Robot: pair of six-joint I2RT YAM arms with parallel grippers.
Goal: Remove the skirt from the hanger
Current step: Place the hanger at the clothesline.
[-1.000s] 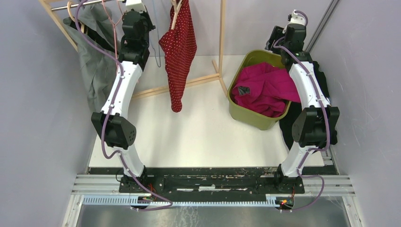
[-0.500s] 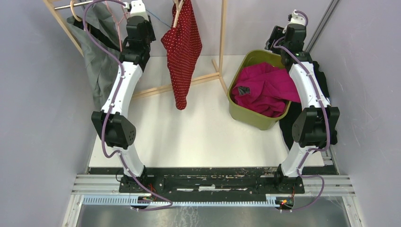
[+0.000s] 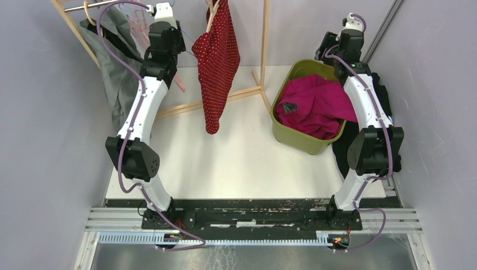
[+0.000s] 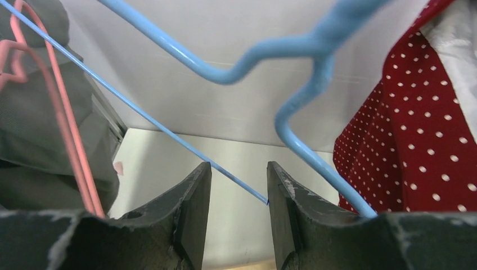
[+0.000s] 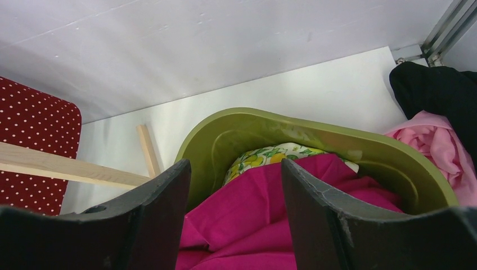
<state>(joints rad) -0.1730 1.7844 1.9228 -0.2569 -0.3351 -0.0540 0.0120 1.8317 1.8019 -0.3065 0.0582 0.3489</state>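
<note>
While the left gripper (image 4: 237, 166) sits high at the wooden rack (image 3: 264, 45), jaws narrowly parted with a thin blue hanger (image 4: 322, 56) wire crossing the gap unpinched, the red dotted skirt (image 3: 216, 62) hangs from that rack just beside it. Best to slip clear of the wire and pinch cloth, not metal. The right gripper (image 5: 233, 169), wide apart and empty, hovers outside the rack.

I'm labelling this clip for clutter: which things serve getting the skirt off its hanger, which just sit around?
Job: red polka-dot skirt; wooden hanger holding it; wooden clothes rack; open left hand nearby.
Lying about: grey garment; pink wire hanger; blue wire hanger; olive plastic bin; magenta cloth in it; open right hand over the bin.
</note>
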